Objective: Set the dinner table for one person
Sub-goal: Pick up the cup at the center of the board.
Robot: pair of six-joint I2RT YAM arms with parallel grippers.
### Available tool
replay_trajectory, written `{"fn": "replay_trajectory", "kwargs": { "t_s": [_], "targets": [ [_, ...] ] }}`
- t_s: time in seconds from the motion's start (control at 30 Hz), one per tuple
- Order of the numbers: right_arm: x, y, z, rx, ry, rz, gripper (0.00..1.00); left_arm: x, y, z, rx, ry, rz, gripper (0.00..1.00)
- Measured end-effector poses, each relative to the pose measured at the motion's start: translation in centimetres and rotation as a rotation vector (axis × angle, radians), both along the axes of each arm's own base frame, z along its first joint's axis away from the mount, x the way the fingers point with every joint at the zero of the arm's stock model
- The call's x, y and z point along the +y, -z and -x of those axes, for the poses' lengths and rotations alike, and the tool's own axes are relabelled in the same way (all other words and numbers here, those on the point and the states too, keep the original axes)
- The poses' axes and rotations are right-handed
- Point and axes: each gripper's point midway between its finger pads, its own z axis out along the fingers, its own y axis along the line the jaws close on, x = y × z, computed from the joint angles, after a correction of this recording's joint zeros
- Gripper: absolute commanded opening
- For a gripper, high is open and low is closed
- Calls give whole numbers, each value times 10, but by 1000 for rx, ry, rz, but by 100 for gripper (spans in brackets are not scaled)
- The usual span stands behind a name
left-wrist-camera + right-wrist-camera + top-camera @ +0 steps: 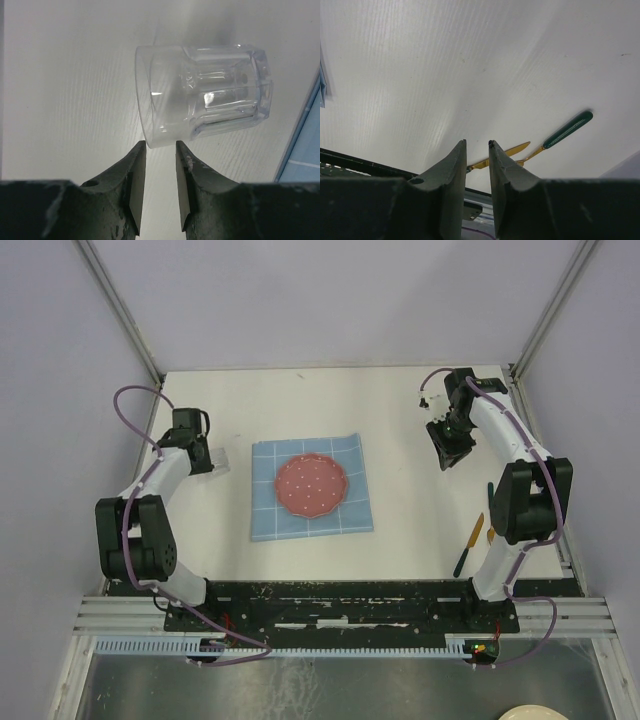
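Dinner table [400,430], the white surface before both arms, carries a blue placemat [265,525] with a pink plate [312,486]. A clear tumbler [200,95] rests just left of the placemat, and the left jaws are spread and empty. The right jaws are spread and empty too. They probably fetch the green-handled cutlery [466,552] right of the placemat next.

The tabletop [400,420], partly laid
A blue placemat [265,522] is spread centrally; a clear glass [222,458] is seen left, gold cutlery [468,548] right.
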Motion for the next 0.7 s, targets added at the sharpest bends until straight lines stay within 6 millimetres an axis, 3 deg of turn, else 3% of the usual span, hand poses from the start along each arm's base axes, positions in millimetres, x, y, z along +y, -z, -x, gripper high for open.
{"fn": "replay_trajectory", "kwargs": {
  "t_s": [0.37,0.47,0.7],
  "targets": [
    [-1,0,1,3,-3,6,32,-5,11,-9,-8,7,38,35],
    [-1,0,1,3,-3,6,32,-5,9,-12,-20,7,35,40],
    [-2,0,1,3,-4,8,33,-2,-16,-16,-102,-1,23,51]
  ]
}}
